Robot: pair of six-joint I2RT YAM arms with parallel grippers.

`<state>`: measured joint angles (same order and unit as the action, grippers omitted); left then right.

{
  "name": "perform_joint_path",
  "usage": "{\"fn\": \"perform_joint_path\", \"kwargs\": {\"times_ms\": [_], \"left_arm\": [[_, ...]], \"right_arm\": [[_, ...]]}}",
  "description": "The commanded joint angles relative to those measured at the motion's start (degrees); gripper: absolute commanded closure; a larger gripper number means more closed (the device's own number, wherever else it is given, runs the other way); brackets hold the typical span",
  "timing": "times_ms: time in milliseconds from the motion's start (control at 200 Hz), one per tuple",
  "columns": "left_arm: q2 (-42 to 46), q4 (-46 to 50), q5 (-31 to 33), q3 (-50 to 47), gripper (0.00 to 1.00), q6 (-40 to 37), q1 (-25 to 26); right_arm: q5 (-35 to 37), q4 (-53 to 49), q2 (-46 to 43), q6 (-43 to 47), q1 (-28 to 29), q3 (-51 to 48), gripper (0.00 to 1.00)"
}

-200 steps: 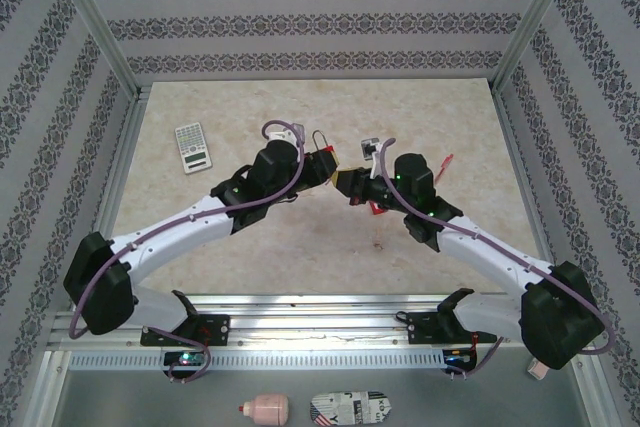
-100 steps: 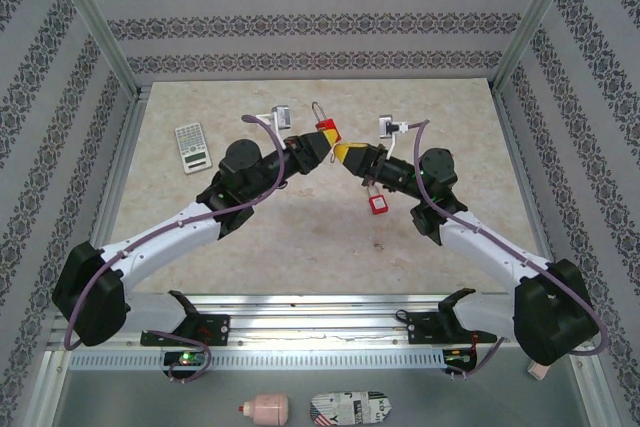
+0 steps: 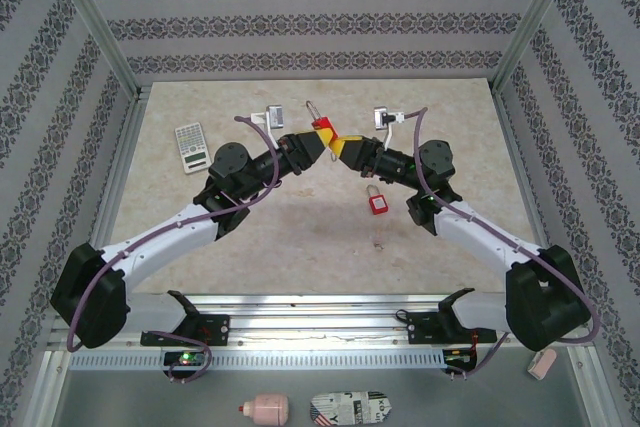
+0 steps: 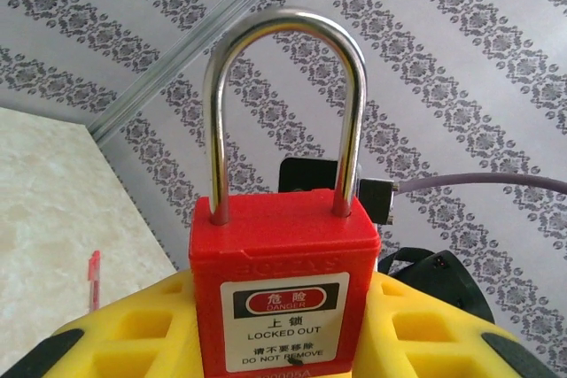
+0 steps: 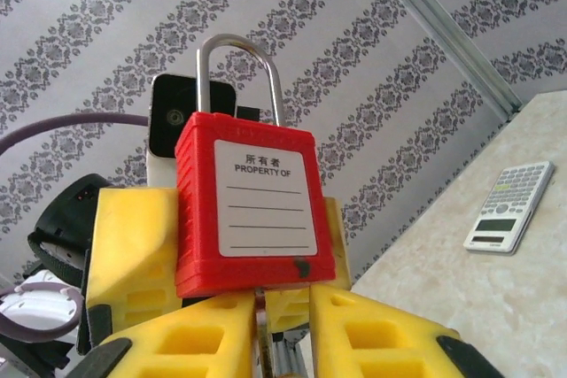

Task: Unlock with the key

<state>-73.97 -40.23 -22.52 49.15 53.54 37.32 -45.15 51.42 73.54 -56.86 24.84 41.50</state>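
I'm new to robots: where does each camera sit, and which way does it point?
Top external: above and behind, looking down at the table; left arm, right arm show, left gripper holding a red padlock.
Left wrist: on the left arm, looking toward the right arm; its yellow fingers flank the padlock.
Right wrist: on the right arm, looking toward the left arm; its fingers sit below the padlock.
Shared: both wrists see that padlock, opposite faces.

L arm (image 3: 180, 232) & R arm (image 3: 480, 242) stretched fwd, angled inward, tips nearly meeting. L gripper (image 3: 316, 140) clamps padlock (image 3: 323, 128); R gripper (image 3: 343, 150) fingers narrowly apart.
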Motion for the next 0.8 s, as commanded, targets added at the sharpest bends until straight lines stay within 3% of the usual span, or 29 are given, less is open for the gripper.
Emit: {"fn": "perform_joint_path", "kwargs": {"times_ms": [0,70,200,300,385,530,694,794], "left_arm": [[1.7,2.5,-20.6,-1.0,1.0,-1.0,4.9],[2.4,5.1,-20.1,-0.7,1.0,-2.3,4.9],[4.4,9.3,-19.2,-0.8,1.0,-4.4,4.2],[6.1,17.9,-17.4,0.9,1.0,-8.7,3.7],[7.3,28.4,-14.4,3.6,1.0,-13.6,3.6],[8.1,46.5,-5.8,9.1,1.0,-23.2,3.6],[6.2,65.0,8.8,16.0,1.0,-31.9,3.9],[4.6,70.2,14.2,18.6,1.0,-36.3,5.5]], "right_arm": [[7.2,-0.6,3.9,-3.4,-0.8,3.0,0.74],[6.7,-1.1,3.9,-3.4,-0.8,3.5,0.69],[6.6,-6.1,1.1,-2.0,-2.2,2.9,0.51],[5.5,-8.5,-1.9,-1.6,-4.3,1.6,0.4],[4.9,-17.1,-5.0,2.0,-5.4,1.9,0.35],[8.0,-37.1,-12.4,13.7,-4.9,3.9,0.29],[8.9,-49.7,-18.9,19.8,-4.9,6.7,0.25],[9.6,-57.1,-17.3,23.4,-3.6,12.0,0.25]]}}
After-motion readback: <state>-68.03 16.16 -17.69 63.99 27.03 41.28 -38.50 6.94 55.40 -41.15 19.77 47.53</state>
